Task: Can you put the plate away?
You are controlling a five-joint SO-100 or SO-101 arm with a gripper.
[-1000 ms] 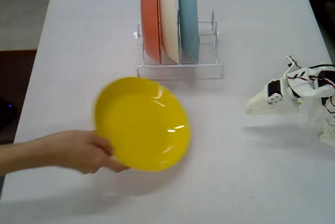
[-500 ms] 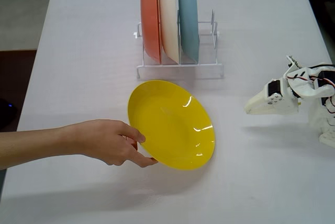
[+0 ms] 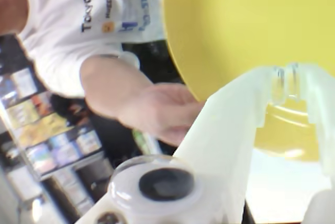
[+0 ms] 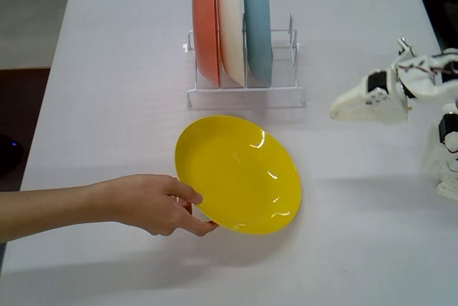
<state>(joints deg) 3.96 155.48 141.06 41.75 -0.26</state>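
Since half a second ago the gripper (image 4: pixel 336 111) has risen and swung toward 12 o'clock in the fixed view, while the yellow plate (image 4: pixel 238 174) has barely shifted and a person's hand (image 4: pixel 154 204) still grips its rim at 8 o'clock. That plate is held tilted above the white table (image 4: pixel 107 70), toward 8 o'clock from the gripper and well apart from it, with bare tabletop between them and the dish rack (image 4: pixel 247 95), holding orange, cream and blue plates, just beyond at 12 o'clock. In the wrist view the gripper (image 3: pixel 288 85) holds nothing, its fingers looking nearly closed.
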